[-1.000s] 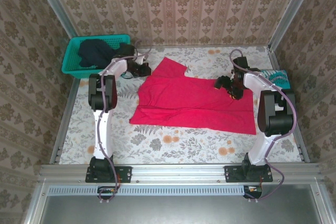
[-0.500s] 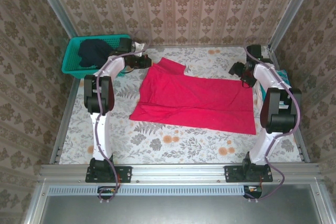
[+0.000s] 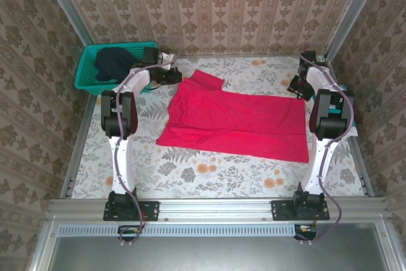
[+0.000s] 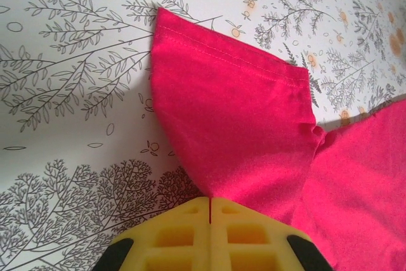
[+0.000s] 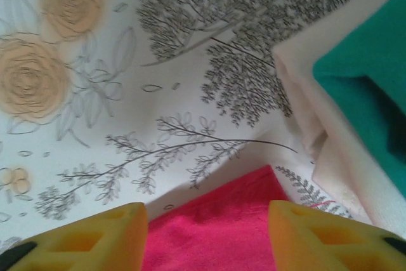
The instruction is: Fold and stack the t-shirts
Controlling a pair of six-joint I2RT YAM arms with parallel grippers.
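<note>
Top external: floral table [image 3: 209, 169] under red t-shirt [image 3: 235, 118]; damask wallpaper walls [image 3: 222, 11].

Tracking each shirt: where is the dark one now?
In the top view, the dark shirt lies in the teal basket at the far-left corner of the table.

Reaches both arms to the far side of the bench [image 3: 209, 171]. Pinches left claw [image 4: 209, 220] shut on the red t-shirt [image 4: 254, 125]. Holds right claw [image 5: 206, 239] parted, pointing down.

High overhead; both wrists close on red t-shirt [image 3: 235, 118].
</note>
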